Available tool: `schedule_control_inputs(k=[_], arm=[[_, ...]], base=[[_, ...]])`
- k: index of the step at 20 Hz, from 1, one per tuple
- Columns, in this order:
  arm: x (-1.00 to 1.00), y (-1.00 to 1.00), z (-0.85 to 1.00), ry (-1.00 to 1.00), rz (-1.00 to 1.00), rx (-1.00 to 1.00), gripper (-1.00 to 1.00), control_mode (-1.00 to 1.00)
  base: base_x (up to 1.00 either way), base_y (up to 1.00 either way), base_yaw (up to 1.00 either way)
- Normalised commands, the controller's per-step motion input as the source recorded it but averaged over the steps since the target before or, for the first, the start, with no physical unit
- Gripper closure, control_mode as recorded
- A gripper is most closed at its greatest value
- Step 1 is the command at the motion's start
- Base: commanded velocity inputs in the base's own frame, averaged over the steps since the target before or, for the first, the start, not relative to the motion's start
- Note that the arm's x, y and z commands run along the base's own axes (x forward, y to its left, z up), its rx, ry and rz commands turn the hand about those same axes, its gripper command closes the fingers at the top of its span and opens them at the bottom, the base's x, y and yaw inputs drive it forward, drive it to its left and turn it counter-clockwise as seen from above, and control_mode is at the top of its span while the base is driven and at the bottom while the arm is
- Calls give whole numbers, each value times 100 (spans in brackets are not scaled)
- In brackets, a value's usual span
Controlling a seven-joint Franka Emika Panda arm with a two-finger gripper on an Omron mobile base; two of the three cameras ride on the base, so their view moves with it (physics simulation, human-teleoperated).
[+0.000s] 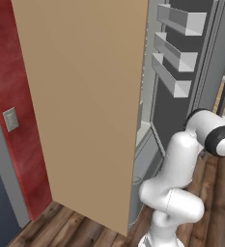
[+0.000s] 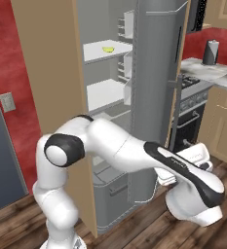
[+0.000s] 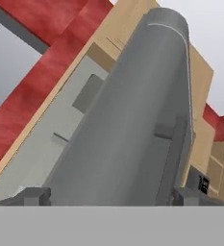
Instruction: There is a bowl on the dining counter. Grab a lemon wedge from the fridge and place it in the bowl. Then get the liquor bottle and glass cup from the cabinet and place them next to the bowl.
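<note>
The fridge [image 2: 107,92] stands open inside a tan housing, showing white shelves. A tiny yellow-green lemon wedge [image 2: 108,49] lies on the upper shelf. The grey fridge door [image 2: 156,82] is swung out, and its inner racks [image 1: 174,53] face the left base view. My arm reaches low and to the right, past the door's edge. In the hand view my gripper [image 3: 111,197] is open, with nothing between its fingertips [image 3: 36,196]. It looks up along the door's outer face and bar handle [image 3: 173,153]. The bowl, dining counter, liquor bottle and glass cup are out of view.
A grey drawer [image 2: 112,187] sits at the fridge's bottom. A stove with an oven [image 2: 193,114] and a counter carrying a dark pot [image 2: 210,52] stand to the right. Above them hang a microwave [image 2: 198,14] and a tan wall cabinet [image 2: 226,12]. The red wall holds a switch [image 2: 8,102].
</note>
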Motion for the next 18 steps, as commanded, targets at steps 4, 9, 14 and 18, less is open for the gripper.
schedule_control_inputs(k=[4,9,14,18], arm=[[-49,68,72,0,0,-20,-100,-100],[-34,59,75,0,0,-17,-100,-100],[-17,54,78,1,0,-15,-100,-100],[-1,51,65,8,-7,-16,-100,-100]], base=[[0,0,0],[0,0,0],[0,0,0],[0,0,0]])
